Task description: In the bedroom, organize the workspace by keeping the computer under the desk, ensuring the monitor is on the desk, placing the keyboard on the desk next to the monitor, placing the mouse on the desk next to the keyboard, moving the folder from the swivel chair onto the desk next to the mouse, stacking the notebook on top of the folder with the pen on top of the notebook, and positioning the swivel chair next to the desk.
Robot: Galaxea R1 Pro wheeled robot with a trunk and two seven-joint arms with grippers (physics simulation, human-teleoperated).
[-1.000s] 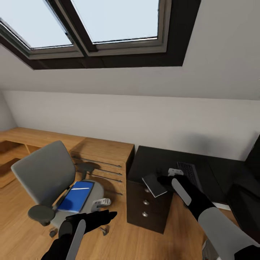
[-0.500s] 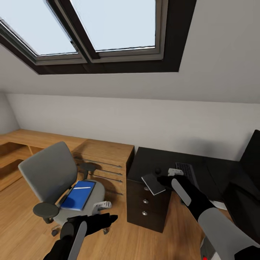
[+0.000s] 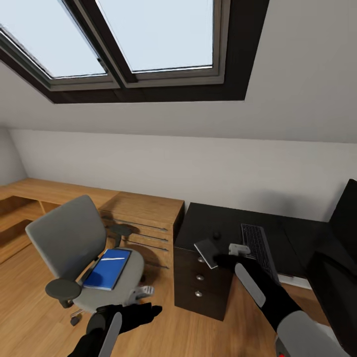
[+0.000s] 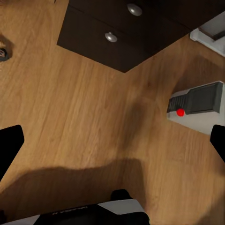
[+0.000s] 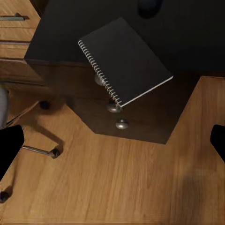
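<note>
Overhead in the head view, a skylight [image 3: 148, 34] sits in the sloped ceiling. The grey swivel chair [image 3: 67, 238] stands on the plank floor [image 3: 29, 307] just beside a low wooden cabinet [image 3: 144, 208], with the blue folder [image 3: 106, 268] flat on its seat. The black-topped desk [image 3: 218, 218] butts against the cabinet's end. The keyboard [image 3: 258, 248] lies on the desk and the mouse [image 3: 216, 235] sits apart from it, nearer the desk's corner. The monitor [image 3: 347, 213] shows at the desk's far right. The notebook [image 3: 206, 253] juts tilted past the desk's front edge above the drawer unit [image 3: 198, 285]. The right claw [image 3: 222, 258] is just beside it. The left claw [image 3: 151, 311] hovers low over open floor in front of the chair.

From the left wrist, its black fingers [image 4: 9, 145] stand wide apart over bare floor. The computer [image 4: 197, 105] rests on the floor, its red light showing, well apart from the drawer unit's corner.

From the right wrist, that claw's fingers [image 5: 9, 145] are also spread wide and neither touches the spiral-bound notebook. One of its corners overhangs the desk edge above the round knobs. It rests on the desk. Clear floor lies between the drawers and the chair's castors.
</note>
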